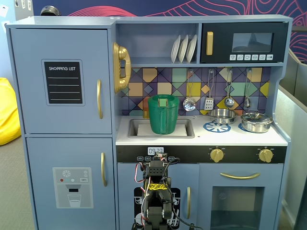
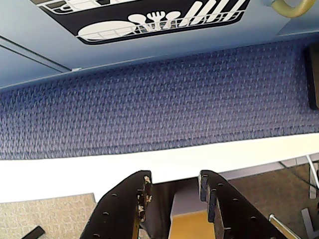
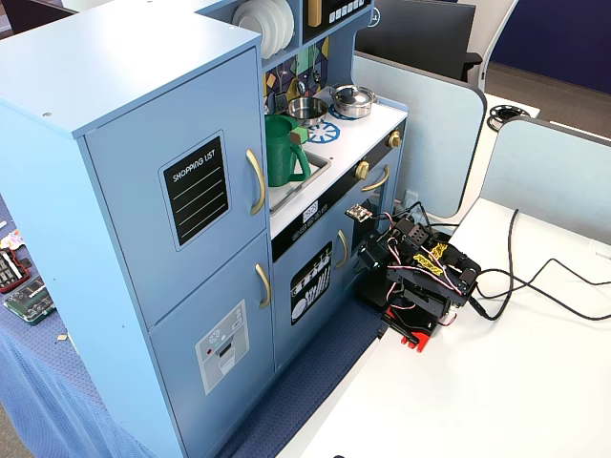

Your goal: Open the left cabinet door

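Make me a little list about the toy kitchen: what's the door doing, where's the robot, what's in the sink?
Door with shopping list: shut
Its gold handle: upright, on the door's right edge in a fixed view, nothing touching it
Robot arm: folded low in front of the kitchen
Gripper: open, empty, pointing down at the blue cloth
Sink: holds a green jug
Stove: two metal pots
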